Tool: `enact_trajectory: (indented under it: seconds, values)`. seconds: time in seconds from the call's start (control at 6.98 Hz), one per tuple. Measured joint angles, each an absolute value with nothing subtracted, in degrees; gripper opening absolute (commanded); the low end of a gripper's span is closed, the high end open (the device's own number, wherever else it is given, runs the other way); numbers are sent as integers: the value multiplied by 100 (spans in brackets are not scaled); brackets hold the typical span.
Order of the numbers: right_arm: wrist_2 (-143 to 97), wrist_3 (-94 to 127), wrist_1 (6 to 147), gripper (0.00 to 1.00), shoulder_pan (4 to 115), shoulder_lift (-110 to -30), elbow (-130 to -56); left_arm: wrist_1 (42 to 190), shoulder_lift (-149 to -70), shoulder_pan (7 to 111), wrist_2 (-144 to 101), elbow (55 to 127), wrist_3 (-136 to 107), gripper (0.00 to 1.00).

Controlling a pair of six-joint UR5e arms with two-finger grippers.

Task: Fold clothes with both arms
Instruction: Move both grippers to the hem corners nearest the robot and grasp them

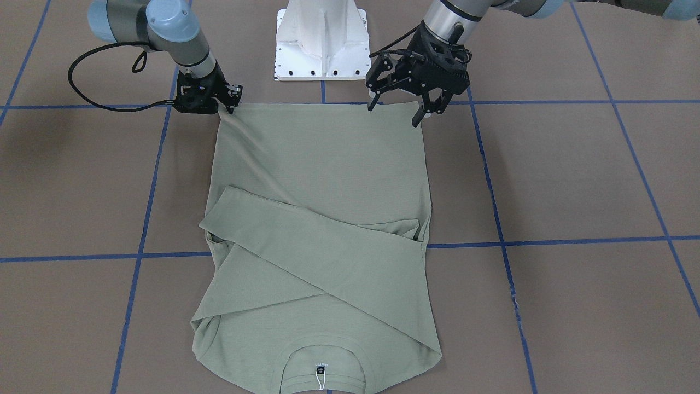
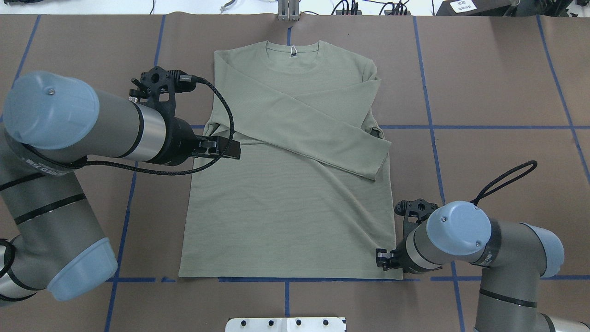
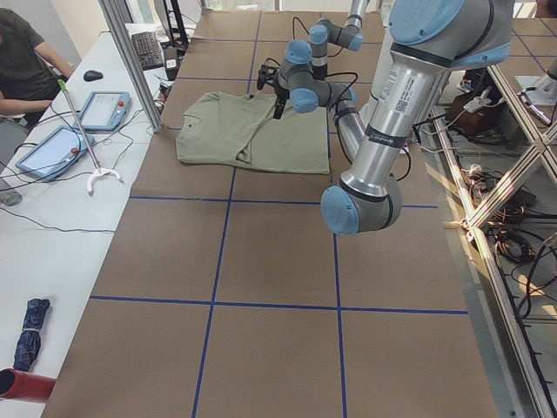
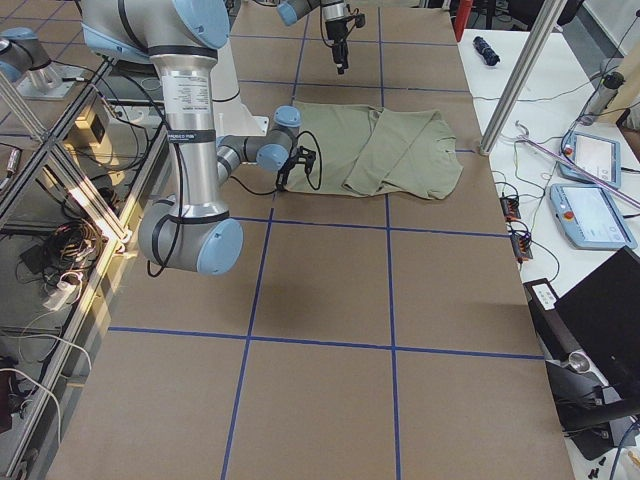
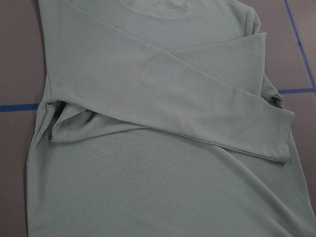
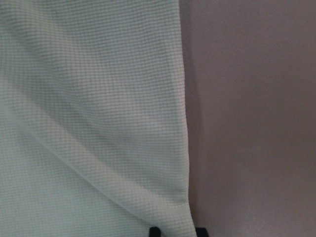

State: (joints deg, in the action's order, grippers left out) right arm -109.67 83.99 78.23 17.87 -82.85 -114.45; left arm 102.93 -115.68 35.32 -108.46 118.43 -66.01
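Observation:
The sage-green shirt lies flat on the brown table, both sleeves folded across the chest and the neck label at the far end from the robot. My right gripper sits low at the hem corner and is closing on the fabric. A pull crease runs from that corner toward the sleeves. In the right wrist view the shirt's edge passes between the fingertips. My left gripper hangs open, raised above the other hem corner, holding nothing. From the left wrist view the crossed sleeves are seen from above.
The white pedestal base stands just behind the hem. Blue tape lines grid the table. A side table with tablets and a seated person lies beyond the collar end, behind a metal post.

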Motion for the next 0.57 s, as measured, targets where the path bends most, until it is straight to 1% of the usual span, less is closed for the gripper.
enact_trajectory:
  seconds: [0.29,0.57]
  values:
    - [-10965,8404,7824,0,1780,-8276,-11495,10292,-11564,3533,-10846,11841,-6601,100]
    - [-10952,8410,7830,0,1800,-8284,-11718,10290,-11409,3501,-10838,11805,-6644,100]
